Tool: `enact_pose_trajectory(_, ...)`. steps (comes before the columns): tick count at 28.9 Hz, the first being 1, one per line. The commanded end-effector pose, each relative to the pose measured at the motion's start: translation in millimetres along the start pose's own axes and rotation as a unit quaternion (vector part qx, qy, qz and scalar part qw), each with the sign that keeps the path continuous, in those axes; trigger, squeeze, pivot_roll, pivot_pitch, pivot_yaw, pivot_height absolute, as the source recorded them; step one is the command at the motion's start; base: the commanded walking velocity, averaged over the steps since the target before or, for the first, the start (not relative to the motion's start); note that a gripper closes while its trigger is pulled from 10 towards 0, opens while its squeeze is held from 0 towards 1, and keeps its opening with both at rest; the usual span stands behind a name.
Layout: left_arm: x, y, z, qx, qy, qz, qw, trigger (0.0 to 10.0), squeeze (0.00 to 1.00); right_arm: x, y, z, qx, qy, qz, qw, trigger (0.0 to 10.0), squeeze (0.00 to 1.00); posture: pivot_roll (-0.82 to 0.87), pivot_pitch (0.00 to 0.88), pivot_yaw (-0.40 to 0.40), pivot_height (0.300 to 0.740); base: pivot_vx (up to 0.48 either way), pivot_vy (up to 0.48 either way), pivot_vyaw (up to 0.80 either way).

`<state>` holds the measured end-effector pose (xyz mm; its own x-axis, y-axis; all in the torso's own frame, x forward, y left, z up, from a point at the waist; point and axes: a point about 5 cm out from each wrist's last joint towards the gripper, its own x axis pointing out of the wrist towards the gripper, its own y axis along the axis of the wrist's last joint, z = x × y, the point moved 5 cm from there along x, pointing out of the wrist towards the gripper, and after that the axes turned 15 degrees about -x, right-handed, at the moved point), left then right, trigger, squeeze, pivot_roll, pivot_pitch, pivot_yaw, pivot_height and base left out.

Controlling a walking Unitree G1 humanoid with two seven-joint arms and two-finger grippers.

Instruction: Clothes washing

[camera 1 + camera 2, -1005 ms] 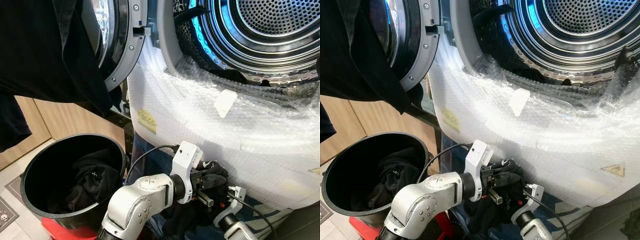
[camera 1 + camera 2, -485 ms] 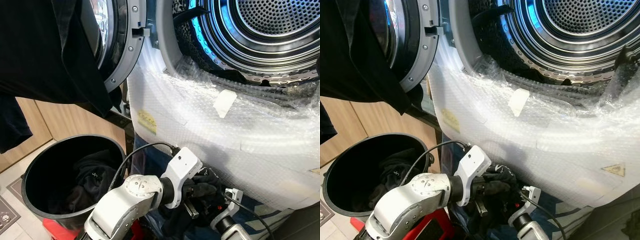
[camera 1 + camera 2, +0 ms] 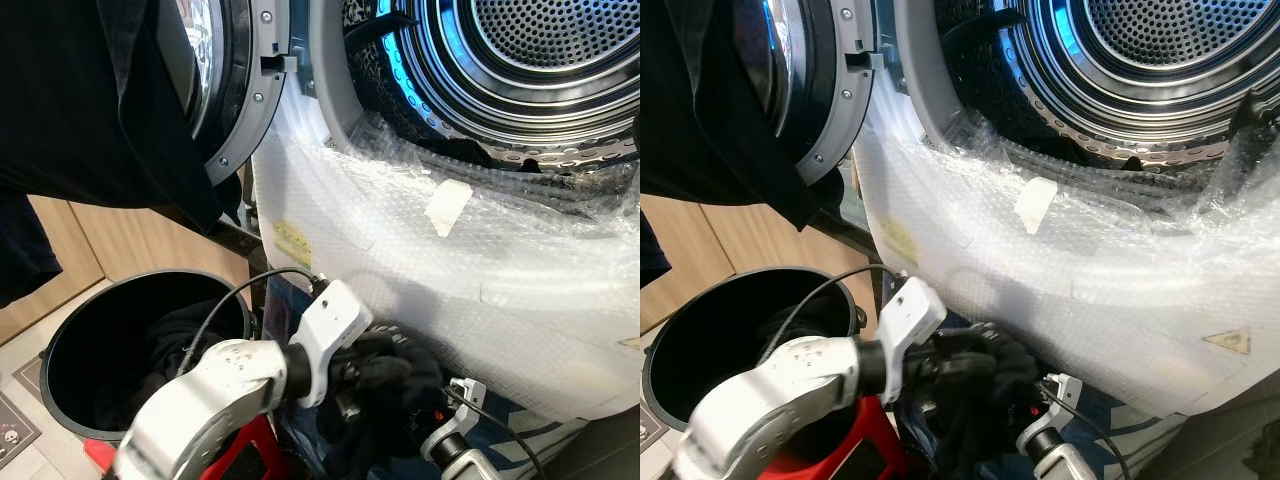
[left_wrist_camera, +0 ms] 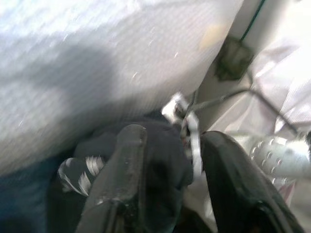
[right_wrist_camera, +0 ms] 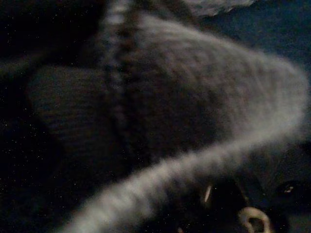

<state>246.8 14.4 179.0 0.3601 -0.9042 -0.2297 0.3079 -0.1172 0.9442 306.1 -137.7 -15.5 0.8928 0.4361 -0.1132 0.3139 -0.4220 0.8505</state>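
Note:
My left gripper (image 4: pixel 175 141) is low in front of the washing machine, open at a bunched black garment (image 3: pixel 390 375), its fingers (image 4: pixel 121 179) showing in front of it in the eye views. The garment hangs between the bubble-wrapped machine front (image 3: pixel 450 270) and a black bucket (image 3: pixel 62 335). The bucket holds more dark clothes (image 3: pixel 175 345). The drum (image 3: pixel 540 50) stands open and lit blue, its door (image 3: pixel 245 90) swung left. My right arm's wrist (image 3: pixel 450 440) sits just below the garment, and dark blurred fabric (image 5: pixel 146 111) lies close before its camera.
A large black cloth (image 3: pixel 90 110) hangs over the open door at upper left. A red object (image 3: pixel 240 450) lies under my left arm by the bucket. Blue fabric (image 3: pixel 520 440) lies on the floor under the machine front. Wooden panelling (image 3: pixel 120 250) stands behind the bucket.
My left arm has drawn back to the left toward the bucket, leaving the black garment by the right gripper. The gripper's fingers show in front of the cloth.

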Motion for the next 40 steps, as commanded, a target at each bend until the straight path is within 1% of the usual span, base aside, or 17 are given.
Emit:
enact_pose_trajectory(1,-4.6,2.3,5.7,0.011,-0.009,-0.003,1.000,10.0,1.00,1.9,9.9,5.0,-0.011,-0.010,0.013,1.000,0.0,0.00,0.34,0.000,-0.031,0.740,0.000,0.000,0.00)
enact_pose_trajectory(5,-11.7,5.9,-1.1,0.019,0.014,0.004,1.000,10.0,1.00,3.5,14.5,6.0,-0.012,-0.011,0.019,1.000,0.0,0.00,0.35,0.000,-0.033,0.740,0.000,0.000,0.00)
enact_pose_trajectory(7,-20.7,24.7,-30.3,0.028,0.104,0.057,0.992,10.0,1.00,4.8,18.1,4.5,-0.017,-0.003,0.024,1.000,0.0,0.00,0.34,0.000,-0.032,0.740,0.000,0.000,0.00)
enact_pose_trajectory(9,-28.4,33.3,-41.9,0.023,0.140,0.086,0.986,10.0,1.00,5.3,21.1,3.8,-0.018,0.003,0.029,0.999,0.0,0.00,0.34,0.004,-0.033,0.740,0.000,0.000,0.00)
enact_pose_trajectory(10,-39.2,32.3,-45.8,0.042,0.163,0.093,0.981,10.0,0.00,4.2,22.6,3.2,-0.026,0.013,0.027,0.999,0.0,0.00,0.34,0.009,-0.035,0.740,0.000,0.000,0.00)
enact_pose_trajectory(12,-42.6,29.0,-51.3,0.045,0.186,0.091,0.977,10.0,0.00,3.5,22.2,3.3,-0.028,0.016,0.025,0.999,0.0,0.00,0.34,0.010,-0.034,0.740,0.000,0.000,0.00)
enact_pose_trajectory(14,-49.7,18.3,-67.3,0.026,0.238,0.097,0.966,10.0,0.00,1.0,17.7,2.4,-0.036,0.025,0.012,0.999,0.0,0.00,0.34,0.011,-0.036,0.740,0.000,0.000,0.00)
enact_pose_trajectory(19,-69.6,-4.1,-102.2,0.023,0.352,0.118,0.928,10.0,0.00,-2.2,11.8,0.4,-0.044,0.039,-0.004,0.998,0.0,0.00,0.35,0.016,-0.042,0.740,0.000,0.000,0.00)
enact_pose_trajectory(21,-87.8,-5.5,-118.7,0.032,0.420,0.147,0.895,10.0,0.00,-3.1,10.7,-1.6,-0.049,0.049,-0.007,0.998,0.0,0.00,0.34,0.013,-0.044,0.740,0.000,0.000,0.00)
enact_pose_trajectory(22,-108.9,-6.8,-132.8,0.035,0.483,0.179,0.857,10.0,0.00,-3.2,11.1,-3.5,-0.052,0.058,-0.007,0.997,0.0,0.00,0.34,0.010,-0.045,0.740,0.000,0.000,0.00)
enact_pose_trajectory(23,-123.8,-8.8,-140.6,0.038,0.523,0.199,0.828,10.0,0.00,-3.3,11.6,-4.8,-0.053,0.063,-0.006,0.997,0.0,0.00,0.34,0.010,-0.045,0.740,0.000,0.000,0.00)
enact_pose_trajectory(24,-149.3,-21.4,-154.5,0.005,0.580,0.234,0.780,10.0,0.00,-2.8,11.8,-8.7,-0.058,0.077,-0.007,0.995,0.0,0.00,0.34,0.003,-0.049,0.740,0.000,0.000,0.00)
enact_pose_trajectory(26,-166.5,-35.4,-163.6,-0.006,0.621,0.236,0.748,10.0,0.00,-3.3,10.7,-12.0,-0.067,0.090,-0.012,0.994,0.0,0.00,0.33,0.000,-0.056,0.740,0.000,0.000,0.00)
enact_pose_trajectory(28,-181.6,-46.1,-169.5,0.010,0.658,0.226,0.718,10.0,0.00,-4.9,9.6,-14.7,-0.078,0.105,-0.017,0.991,0.0,0.00,0.33,0.000,-0.060,0.740,0.000,0.000,0.00)
enact_pose_trajectory(30,-184.8,-47.7,-169.1,0.024,0.663,0.222,0.715,10.0,0.00,-5.6,12.0,-15.4,-0.085,0.111,-0.015,0.990,0.0,0.00,0.34,0.000,-0.061,0.740,0.000,0.000,0.00)
enact_pose_trajectory(31,-181.6,-46.5,-165.4,0.064,0.653,0.206,0.726,10.0,0.00,-5.2,15.4,-17.8,-0.088,0.122,-0.010,0.989,0.0,0.00,0.34,0.000,-0.060,0.740,0.000,0.000,0.00)
enact_pose_trajectory(40,-179.9,-65.9,-161.1,0.061,0.645,0.207,0.733,10.0,0.00,2.3,29.6,-38.0,-0.111,0.176,0.009,0.978,0.0,0.00,0.35,0.000,-0.076,0.740,0.000,0.000,0.00)
